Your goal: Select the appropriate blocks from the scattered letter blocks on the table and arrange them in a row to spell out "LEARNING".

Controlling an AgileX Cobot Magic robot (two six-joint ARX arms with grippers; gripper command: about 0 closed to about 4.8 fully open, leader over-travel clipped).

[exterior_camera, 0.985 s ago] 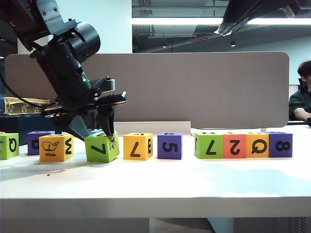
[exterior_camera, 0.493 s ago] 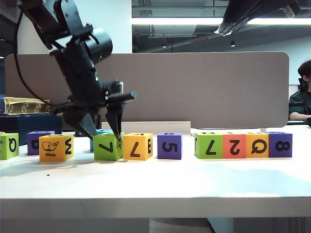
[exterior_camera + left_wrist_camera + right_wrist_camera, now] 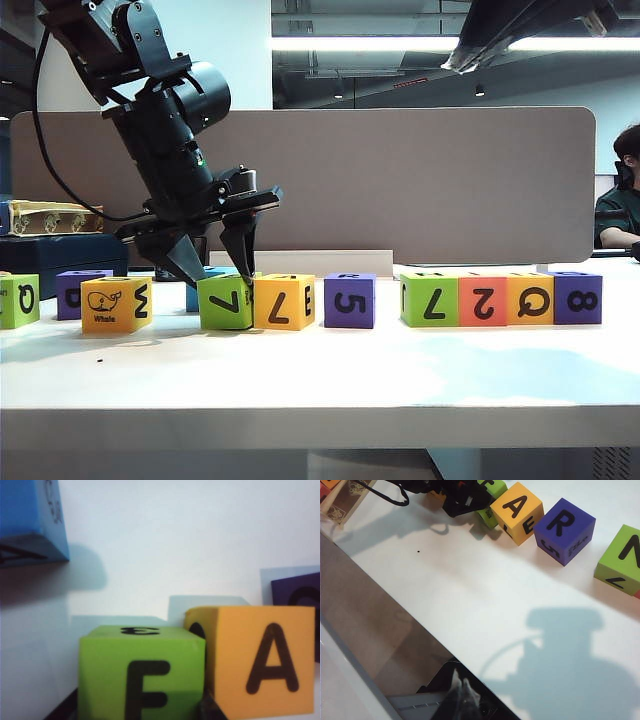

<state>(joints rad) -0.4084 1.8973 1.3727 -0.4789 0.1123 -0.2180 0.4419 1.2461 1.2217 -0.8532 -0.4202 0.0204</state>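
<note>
My left gripper (image 3: 222, 286) is shut on a green letter block (image 3: 225, 302) that stands level on the table (image 3: 320, 375), touching a yellow-orange block (image 3: 283, 301). In the left wrist view the green block (image 3: 142, 672) sits between the dark fingers (image 3: 64, 711), with the yellow-orange "A" block (image 3: 260, 660) right beside it. A purple block (image 3: 349, 300) follows, then after a gap come green (image 3: 428, 299), coral (image 3: 482, 299), yellow-orange (image 3: 529, 298) and purple (image 3: 577, 297) blocks. My right gripper (image 3: 462, 691) hangs shut and empty over the table's front edge, far from the blocks.
Loose blocks lie to the left: green "Q" (image 3: 18, 300), purple (image 3: 80, 293), yellow-orange whale (image 3: 116, 304) and a blue one (image 3: 30, 520) behind the held block. A grey-brown partition (image 3: 400, 180) closes the back. A person (image 3: 620, 200) sits at far right.
The left gripper has carried the green block to the right. The block was tilted and apart; it now stands level against the yellow-orange block. The right arm has not moved.
</note>
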